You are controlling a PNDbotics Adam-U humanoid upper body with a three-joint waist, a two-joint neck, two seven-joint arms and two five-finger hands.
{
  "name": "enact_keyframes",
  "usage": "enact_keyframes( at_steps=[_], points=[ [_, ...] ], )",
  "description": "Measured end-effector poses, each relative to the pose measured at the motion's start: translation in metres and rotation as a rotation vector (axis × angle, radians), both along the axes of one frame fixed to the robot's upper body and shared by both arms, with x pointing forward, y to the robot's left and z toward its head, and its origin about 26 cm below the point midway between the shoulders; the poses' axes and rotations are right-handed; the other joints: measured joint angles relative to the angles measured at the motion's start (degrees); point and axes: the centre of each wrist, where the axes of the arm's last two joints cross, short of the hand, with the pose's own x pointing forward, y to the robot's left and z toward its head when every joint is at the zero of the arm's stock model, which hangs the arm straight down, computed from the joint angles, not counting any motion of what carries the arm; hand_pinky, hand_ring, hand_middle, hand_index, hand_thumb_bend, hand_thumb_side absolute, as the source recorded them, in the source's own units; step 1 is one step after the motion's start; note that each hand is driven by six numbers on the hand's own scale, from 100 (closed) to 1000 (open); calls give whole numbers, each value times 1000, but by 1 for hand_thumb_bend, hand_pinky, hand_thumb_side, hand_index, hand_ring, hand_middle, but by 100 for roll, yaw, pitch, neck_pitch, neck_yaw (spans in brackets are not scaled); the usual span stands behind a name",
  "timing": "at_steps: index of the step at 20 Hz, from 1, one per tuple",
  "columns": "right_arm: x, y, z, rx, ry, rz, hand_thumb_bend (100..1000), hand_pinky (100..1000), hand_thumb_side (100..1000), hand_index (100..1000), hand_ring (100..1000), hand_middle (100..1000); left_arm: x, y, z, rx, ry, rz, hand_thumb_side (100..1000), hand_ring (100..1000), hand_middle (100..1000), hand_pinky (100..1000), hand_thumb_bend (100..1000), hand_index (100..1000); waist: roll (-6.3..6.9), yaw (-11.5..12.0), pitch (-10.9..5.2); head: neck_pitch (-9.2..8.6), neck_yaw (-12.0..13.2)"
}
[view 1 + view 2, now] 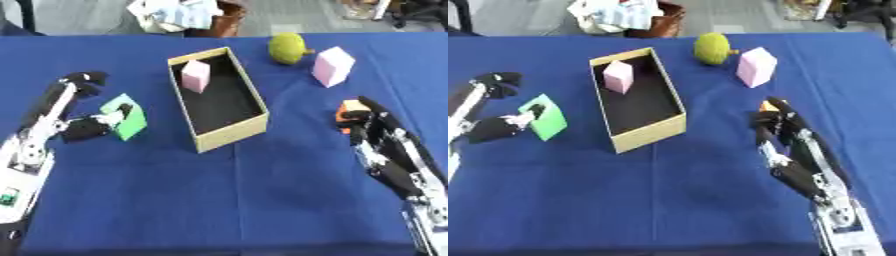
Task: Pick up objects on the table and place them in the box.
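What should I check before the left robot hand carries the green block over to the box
1. Hold on green block: not yet, the left robot hand has its fingers apart, only one at the block's near side.
2. Block lifted off the blue table: cannot tell.
3. Room in the box: ok, only one pink block sits at its far end; the near part is bare.
4. Path from block to box: ok, nothing lies between them.
5. Right robot hand out of the way: ok, it is right of the box, at an orange object.
6. Right robot hand's grip on the orange object: cannot tell.
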Motion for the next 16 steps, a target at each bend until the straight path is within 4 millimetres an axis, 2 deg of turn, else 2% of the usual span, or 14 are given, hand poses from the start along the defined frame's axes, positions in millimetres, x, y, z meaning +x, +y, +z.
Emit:
enact_keyframes(
  at_steps=[6,16],
  points=[
    [0,0,-1,-1,3,2,100,907,429,971,765,749,14,3,-1,117,35,-4,325,770,779,833,472,890,0,-7,0,0,-1],
    [0,0,-1,-1,4,4,100,907,427,969,765,749,31,1,-11,190,93,-9,341,756,769,824,466,883,0,-26,0,0,4]
  ],
)
